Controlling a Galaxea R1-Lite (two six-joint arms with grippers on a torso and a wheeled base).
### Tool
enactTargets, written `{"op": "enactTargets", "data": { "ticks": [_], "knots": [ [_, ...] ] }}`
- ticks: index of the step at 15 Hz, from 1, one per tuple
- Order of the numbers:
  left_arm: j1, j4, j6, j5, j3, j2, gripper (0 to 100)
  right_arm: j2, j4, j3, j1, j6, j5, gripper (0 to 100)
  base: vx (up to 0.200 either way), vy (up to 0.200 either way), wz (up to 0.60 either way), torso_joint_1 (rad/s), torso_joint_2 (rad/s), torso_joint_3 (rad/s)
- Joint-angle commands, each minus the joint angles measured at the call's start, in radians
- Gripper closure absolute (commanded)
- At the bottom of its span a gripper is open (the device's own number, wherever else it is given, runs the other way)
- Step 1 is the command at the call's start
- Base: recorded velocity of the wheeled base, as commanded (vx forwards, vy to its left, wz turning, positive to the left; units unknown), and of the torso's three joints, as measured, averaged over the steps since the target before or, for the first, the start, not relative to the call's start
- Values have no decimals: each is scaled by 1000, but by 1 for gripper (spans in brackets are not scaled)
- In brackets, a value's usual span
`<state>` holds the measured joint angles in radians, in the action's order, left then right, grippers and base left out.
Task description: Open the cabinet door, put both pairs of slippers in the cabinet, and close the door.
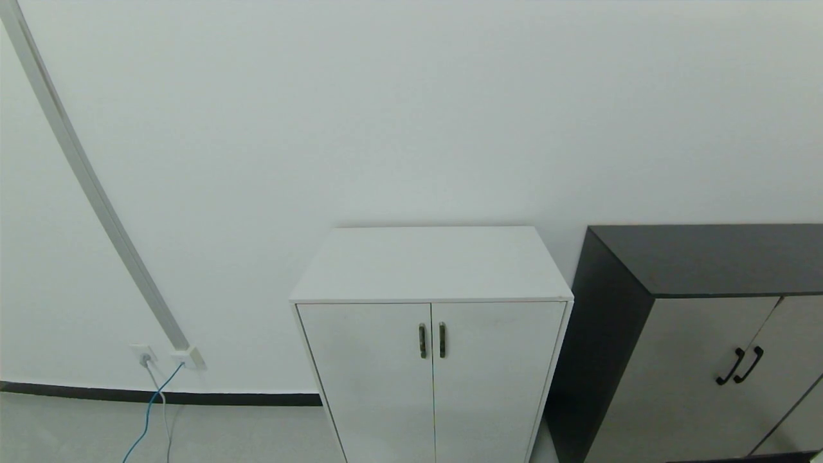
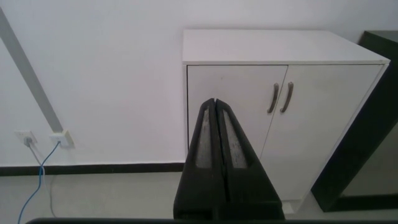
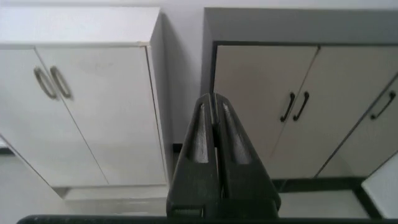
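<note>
White laminate covered the cabinet that stood against the pale wall, and we saw both of its doors shut, the left door and the right door meeting at a narrow central seam. Two short upright metal handles sat side by side at that seam, near the top of the doors.

Our left gripper hung in front of the white cabinet, well apart from it, on the side of its left door. Its fingers were pressed together along their whole length with nothing between them. Our right gripper hung in front of the dark cabinet's left edge, also apart from it, fingers closed against each other and empty.

Just right of the white cabinet stood a dark cabinet with grey doors and black curved handles. Left of the white cabinet, low on the wall, were two sockets with a blue cable running down to the floor, and a grey cable duct slanting up the wall from them.
</note>
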<state>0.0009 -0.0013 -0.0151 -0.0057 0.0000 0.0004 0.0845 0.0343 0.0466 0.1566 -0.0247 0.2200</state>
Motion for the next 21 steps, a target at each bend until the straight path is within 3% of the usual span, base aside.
{"op": "enactTargets", "data": {
  "ticks": [1,4,6,8,11,14,21],
  "knots": [
    [1,0,0,0,0,0,100,17,-1,-2,-54,19,5,100,0,0,0,0,0,0],
    [1,0,0,0,0,0,100,9,-27,-22,-98,25,-28,100,0,0,0,0,0,0],
    [1,0,0,0,0,0,100,9,-79,-44,-98,29,-139,100,0,0,0,0,0,0],
    [1,0,0,0,0,0,100,9,-36,-47,-97,45,-249,100,0,0,0,0,0,0],
    [1,0,0,0,0,0,100,17,-34,-47,-101,35,-255,100,0,0,0,0,0,0],
    [1,0,0,0,0,0,100,-34,-36,-45,-166,37,-254,100,0,0,0,0,0,0],
    [1,0,0,0,0,0,100,-81,-36,-47,-157,45,-251,100,0,0,0,0,0,0]
  ]
}}
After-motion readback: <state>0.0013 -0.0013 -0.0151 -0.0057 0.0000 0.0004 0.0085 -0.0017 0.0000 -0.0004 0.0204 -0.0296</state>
